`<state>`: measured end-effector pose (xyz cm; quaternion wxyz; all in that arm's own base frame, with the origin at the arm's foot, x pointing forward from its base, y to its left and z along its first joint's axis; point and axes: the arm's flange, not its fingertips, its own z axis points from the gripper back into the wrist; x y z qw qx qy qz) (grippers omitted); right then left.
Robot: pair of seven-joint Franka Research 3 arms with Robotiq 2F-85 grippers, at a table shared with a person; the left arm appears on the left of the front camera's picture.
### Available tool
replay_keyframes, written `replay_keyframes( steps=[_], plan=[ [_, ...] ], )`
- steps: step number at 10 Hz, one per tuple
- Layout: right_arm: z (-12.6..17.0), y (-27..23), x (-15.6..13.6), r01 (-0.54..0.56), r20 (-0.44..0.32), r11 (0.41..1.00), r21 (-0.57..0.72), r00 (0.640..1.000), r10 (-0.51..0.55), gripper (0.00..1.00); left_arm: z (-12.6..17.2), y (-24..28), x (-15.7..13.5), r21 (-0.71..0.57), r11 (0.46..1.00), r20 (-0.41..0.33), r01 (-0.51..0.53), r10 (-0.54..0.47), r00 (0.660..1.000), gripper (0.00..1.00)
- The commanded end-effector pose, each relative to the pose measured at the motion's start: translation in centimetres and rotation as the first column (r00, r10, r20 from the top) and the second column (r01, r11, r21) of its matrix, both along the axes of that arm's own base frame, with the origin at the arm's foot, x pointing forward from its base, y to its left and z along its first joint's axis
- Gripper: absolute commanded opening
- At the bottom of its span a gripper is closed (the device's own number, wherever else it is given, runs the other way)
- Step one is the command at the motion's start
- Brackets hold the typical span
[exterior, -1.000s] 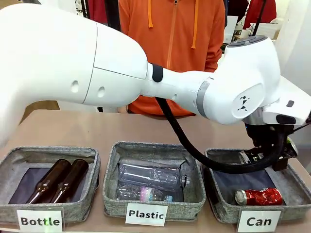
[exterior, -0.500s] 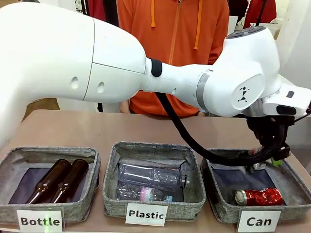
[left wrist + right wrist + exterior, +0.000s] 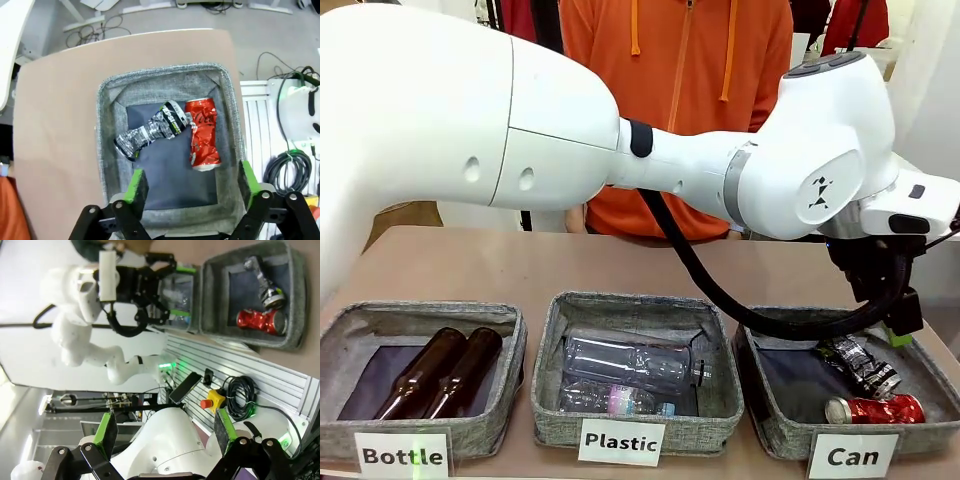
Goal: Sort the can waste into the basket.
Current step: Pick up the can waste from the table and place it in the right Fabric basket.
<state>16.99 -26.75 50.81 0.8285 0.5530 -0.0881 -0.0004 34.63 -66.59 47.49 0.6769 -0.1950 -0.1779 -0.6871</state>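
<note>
Left wrist view: left gripper, jaws apart, nothing held, above "Can" basket; contents: black can touching red can. Right gripper: jaws apart, empty.

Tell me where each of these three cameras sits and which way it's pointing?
Front: between the arms, facing the person across three bins; left arm crosses.
Left wrist: above the Can basket, looking down; open left gripper at bottom.
Right wrist: off the table, looking sideways; open right gripper.
All share the red can and black can.
</note>
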Motion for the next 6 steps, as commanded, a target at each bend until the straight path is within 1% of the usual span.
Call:
replay_keyframes(
  steps=[1,2,3,4,5,6],
  plan=[
    [0.2,0.0,0.1,0.017,-0.008,1.000,-0.003,1.000,-0.017,1.00,1.5,2.1,-0.1,-0.010,0.999,-0.008,-0.046,0.046,0.999,1.00],
    [0.2,0.0,0.1,0.017,-0.008,1.000,-0.003,1.000,-0.017,1.00,2.2,4.1,0.1,0.028,0.998,-0.035,-0.060,0.061,0.998,1.00],
    [0.0,0.0,0.0,0.000,0.000,1.000,0.000,1.000,0.000,1.00,2.9,7.0,0.5,0.075,0.994,-0.049,-0.084,0.088,0.995,1.00],
    [0.1,1.6,2.6,-0.055,-0.002,0.998,-0.010,0.999,0.055,1.00,3.7,11.4,1.4,0.118,0.981,-0.077,-0.153,0.163,0.984,1.00],
    [0.3,3.6,5.3,-0.108,-0.009,0.994,-0.025,0.994,0.108,1.00,4.4,16.2,2.4,0.135,0.969,-0.159,-0.205,0.226,0.961,1.00],
    [0.5,6.1,7.8,-0.157,-0.025,0.987,-0.043,0.987,0.156,1.00,4.6,21.9,2.9,0.113,0.962,-0.263,-0.247,0.269,0.927,1.00]
  ],
)
